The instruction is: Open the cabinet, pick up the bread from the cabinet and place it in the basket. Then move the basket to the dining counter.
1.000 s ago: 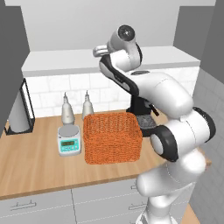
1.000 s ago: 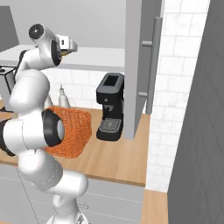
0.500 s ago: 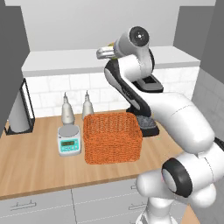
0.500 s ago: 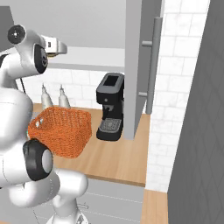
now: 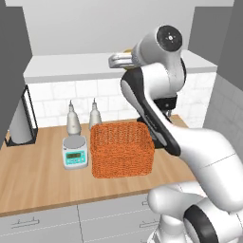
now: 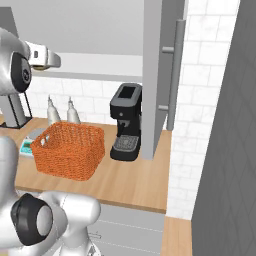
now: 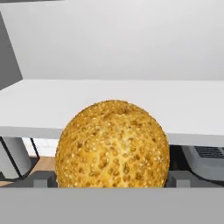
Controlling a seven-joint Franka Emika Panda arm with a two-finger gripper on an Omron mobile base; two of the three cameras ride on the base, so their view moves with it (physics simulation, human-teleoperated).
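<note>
White tiles are seen behind a wood counter (image 5: 42, 175), and the cabinet (image 6: 152, 75) above it is swung open, its door edge and long grey handle shown in the right base view. Inside, a pale shelf (image 5: 71, 66) is seen. The gripper (image 5: 121, 59) is held up at the front edge of this shelf. In the hand view the bread (image 7: 112, 144), a round golden bun dotted with seeds, is seen held up off the shelf right between the two dark fingertips (image 7: 43, 178). The fingers are spread wide, one on each side of the bun, and they hold it. A little of the bun is also seen just behind the gripper in the left base view. Down on the counter the basket (image 5: 122, 149) is placed, bright orange and woven. A small scale (image 5: 76, 153) is set just beside it, with two shakers (image 5: 72, 119) near the wall behind. A black coffee machine (image 6: 126, 121) is stood next to the basket, under the open door.
</note>
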